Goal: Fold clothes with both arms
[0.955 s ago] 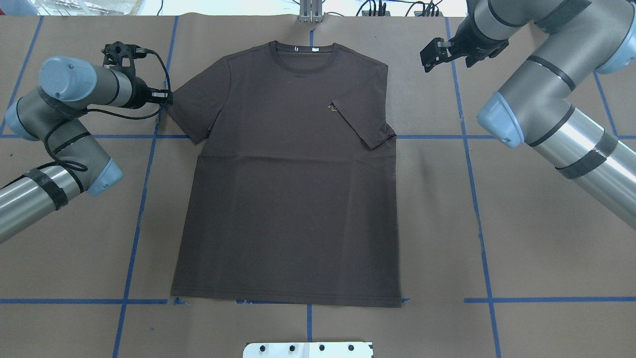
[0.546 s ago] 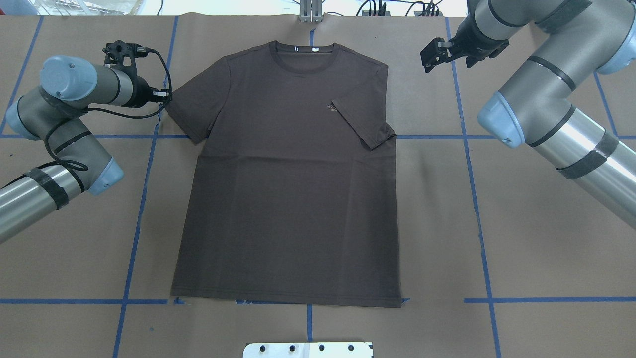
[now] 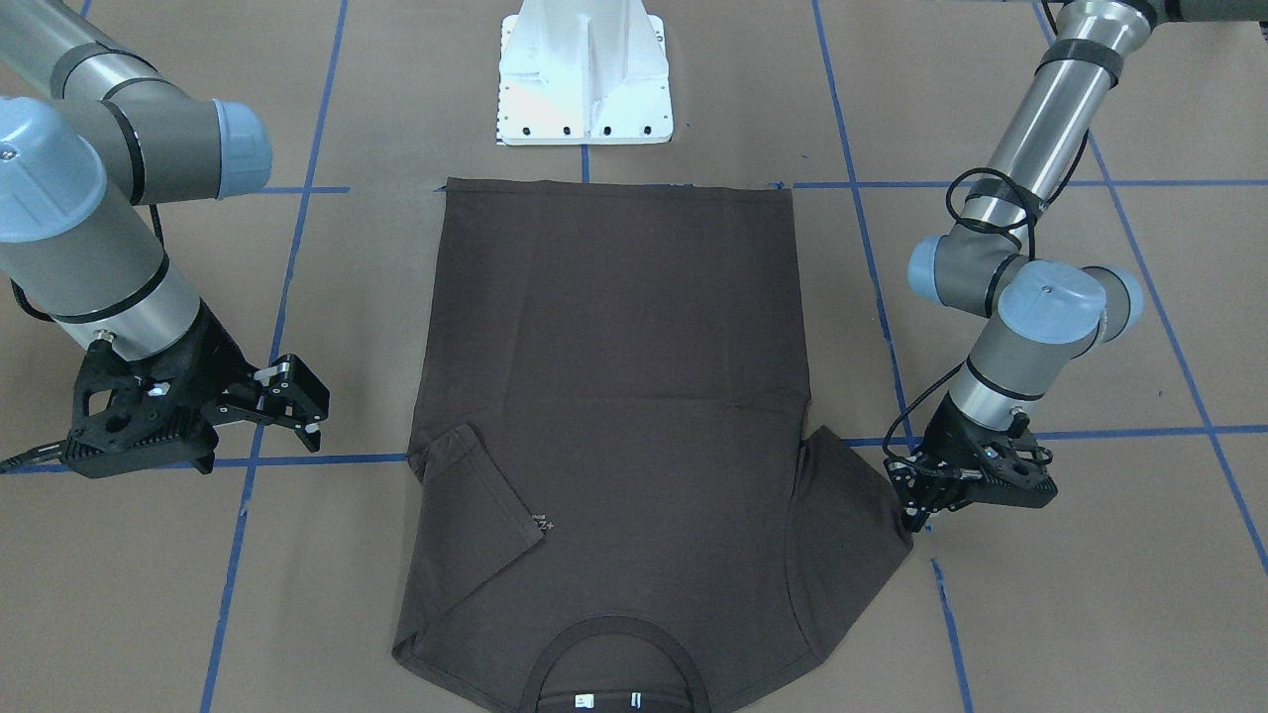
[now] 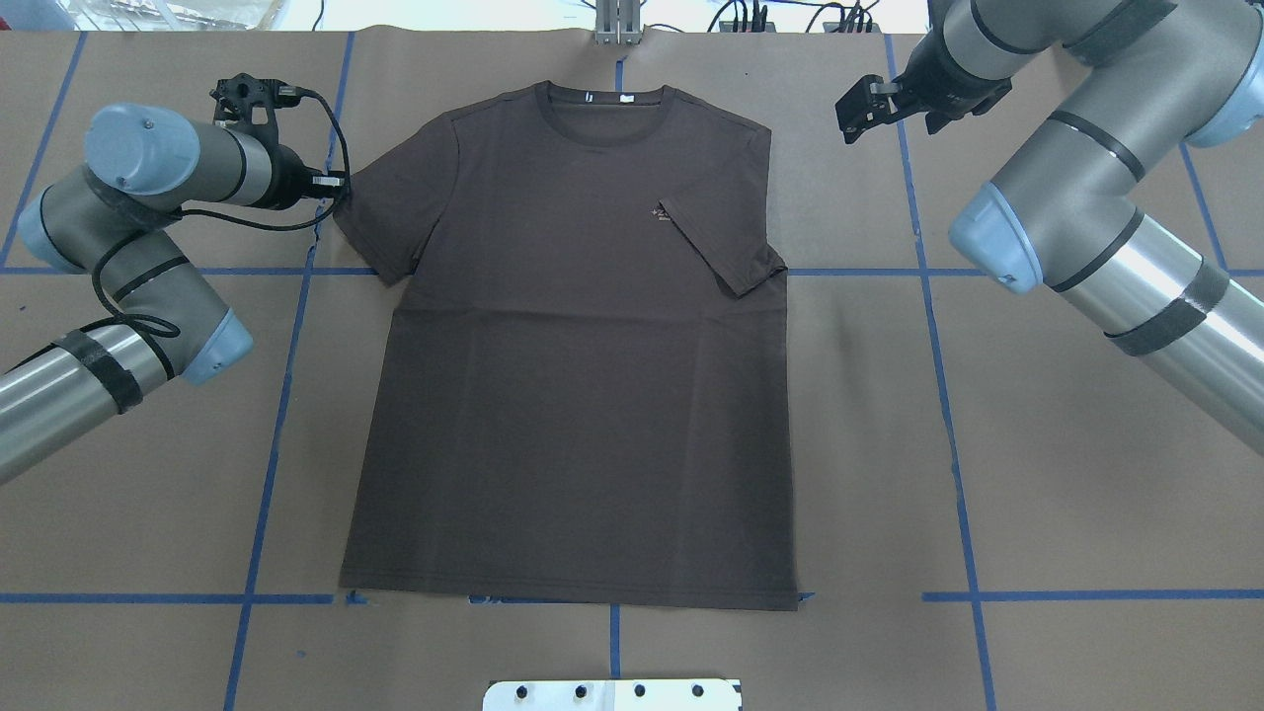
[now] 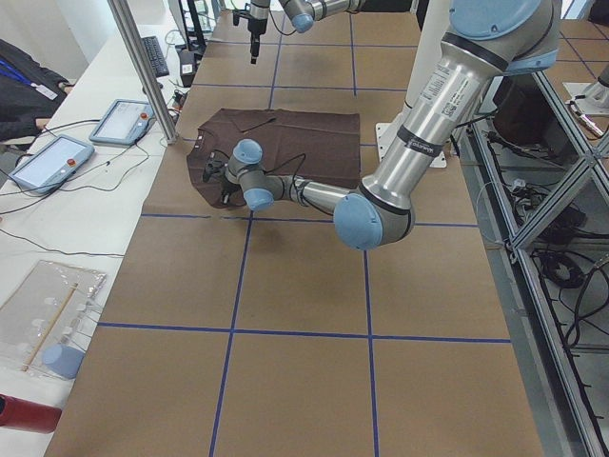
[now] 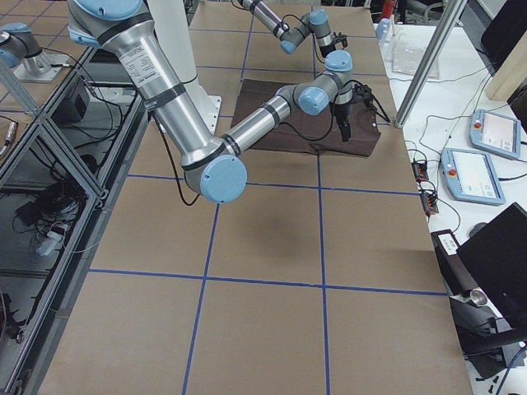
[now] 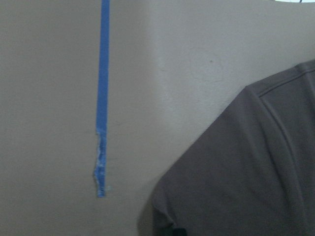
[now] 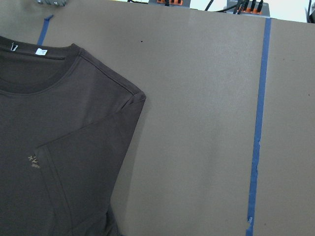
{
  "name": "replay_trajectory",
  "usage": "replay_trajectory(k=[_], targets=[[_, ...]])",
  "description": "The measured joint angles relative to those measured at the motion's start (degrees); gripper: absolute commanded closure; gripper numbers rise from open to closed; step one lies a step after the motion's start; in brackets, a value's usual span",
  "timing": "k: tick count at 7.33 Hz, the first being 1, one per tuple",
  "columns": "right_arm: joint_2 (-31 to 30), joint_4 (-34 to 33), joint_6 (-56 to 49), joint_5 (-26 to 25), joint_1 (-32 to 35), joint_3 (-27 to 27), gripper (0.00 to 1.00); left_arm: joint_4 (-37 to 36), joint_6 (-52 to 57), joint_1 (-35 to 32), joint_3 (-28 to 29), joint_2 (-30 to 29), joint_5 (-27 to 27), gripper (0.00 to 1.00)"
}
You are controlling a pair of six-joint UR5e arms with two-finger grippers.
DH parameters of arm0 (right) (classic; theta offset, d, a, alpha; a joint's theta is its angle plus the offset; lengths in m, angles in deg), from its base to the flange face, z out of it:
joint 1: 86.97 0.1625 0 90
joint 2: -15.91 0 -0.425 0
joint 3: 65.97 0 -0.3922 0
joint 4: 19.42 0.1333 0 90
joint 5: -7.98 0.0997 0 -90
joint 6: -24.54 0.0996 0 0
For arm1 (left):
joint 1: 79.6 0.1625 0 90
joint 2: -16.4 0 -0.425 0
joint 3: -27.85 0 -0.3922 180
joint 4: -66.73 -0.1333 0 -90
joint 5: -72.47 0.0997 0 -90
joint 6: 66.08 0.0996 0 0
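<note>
T-shirt (image 4: 583, 395) flat on bench (image 4: 1037, 494), one sleeve folded in | light, limp, likely slides on paper | I'd pinch the spread sleeve (image 4: 390, 212) at its hem | left gripper (image 3: 911, 500) at that hem, shut | right gripper (image 3: 297, 401) spread, empty, well apart

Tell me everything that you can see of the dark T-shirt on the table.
The T-shirt is of dark grey-brown soft-looking cloth. It lies flat, front up, on the brown paper-covered table, with its round collar away from the robot. White neck tags and a small pale chest logo show. The sleeve on the robot's right is folded over the chest; the other sleeve lies spread out, with the left gripper at its edge.
</note>
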Motion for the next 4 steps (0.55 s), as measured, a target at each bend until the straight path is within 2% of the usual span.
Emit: replay_trajectory(k=[3, 4], targets=[[0.0, 0.0, 0.0, 0.0, -0.1, -0.2, 0.00, -10.1, -6.5, 3.9, 0.1, -8.0, 0.4, 1.00], [0.0, 0.0, 0.0, 0.0, -0.1, -0.3, 0.00, -11.4, -7.6, 4.7, 0.9, -9.5, 1.0, 0.28]])
